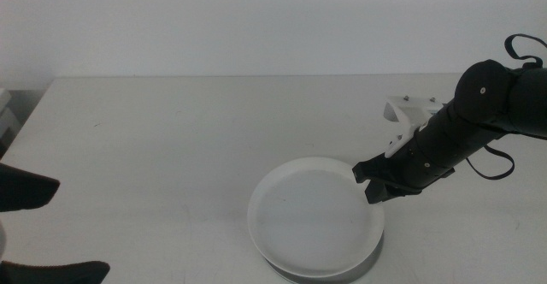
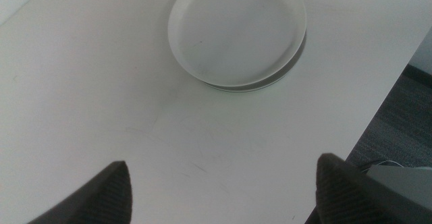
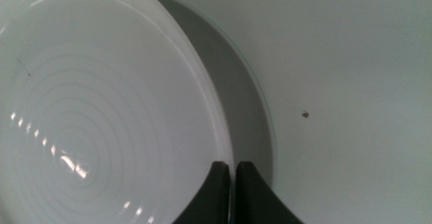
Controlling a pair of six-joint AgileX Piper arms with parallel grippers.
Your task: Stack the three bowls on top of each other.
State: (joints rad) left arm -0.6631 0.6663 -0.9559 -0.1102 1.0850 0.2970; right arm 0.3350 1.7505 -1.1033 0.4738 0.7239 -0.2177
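Middle view is showing the right gripper reaching in from the right side, its dark arm sloping down and leftward from a rounded joint, with a white bracket sitting on top of the wrist. The jaws are sitting at the right-hand rim of the white bowl, which is lying near the front middle of the worktop. In the right wrist view the two dark jaws are standing almost together, pinching the thin rim of the white bowl between them.

The white bowl is round, shallow and plate-like, with a low rim and a smooth glossy inside that is catching faint concentric rings of light in the right wrist view. It is resting on top of another bowl: a slim pale edge is showing beneath it in all three views, and its colour is hard to tell. Whether a third bowl is lying under these cannot be told.

The left gripper is waiting at the bottom left corner of the middle view. Its two dark, tapered jaws are standing wide apart and holding nothing, well away from the white bowl. The worktop is matt, off-white and lightly scuffed.
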